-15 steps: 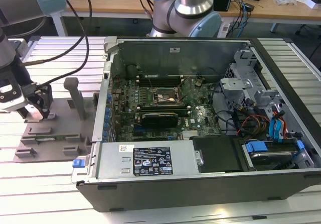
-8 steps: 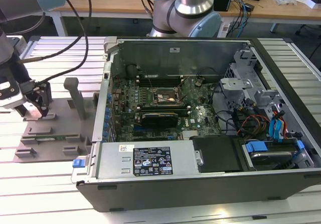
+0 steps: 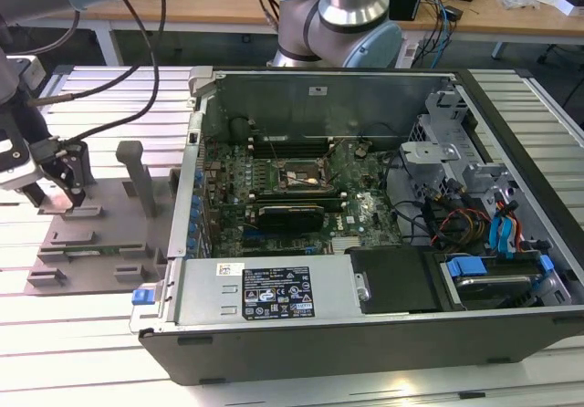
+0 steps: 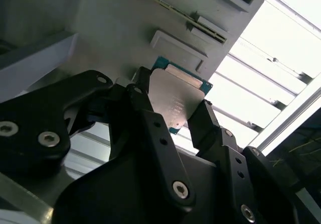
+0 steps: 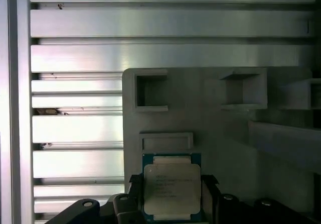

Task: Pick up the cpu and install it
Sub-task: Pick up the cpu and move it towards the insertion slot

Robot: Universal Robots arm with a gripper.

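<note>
Now, the exterior view first: the jaws are down on the grey holder (image 3: 100,234) that lies on the slatted desk (image 3: 91,352), at the exterior view's left. That is well apart from the open computer case (image 3: 365,270) and the empty socket (image 3: 297,179) on its board. From this angle I cannot tell how wide the jaws stand.

The second wrist view settles that. The chip (image 4: 178,101) sits between the two black fingertips (image 4: 203,121), one against each of two opposite edges, so the jaws look closed narrowly on the chip, not gaping. Its pale metal top faces the camera, and the holder (image 4: 110,28) lies close behind it. Whether the chip rests in its seat or is a shade clear of it, I cannot tell.

The first wrist view shows the chip (image 5: 172,186) squarely between the dark tips, with its green rim showing beside each one and a low raised block of the holder (image 5: 165,141) just beside its far edge.

To my eye the step in hand is securing the grip, and it calls for care rather than force:
- press on the edges only, evenly on both sides
- keep the chip centred and flat between the tips — a skewed hold would probably let it twist
- mind that raised block, which could catch an edge
</note>
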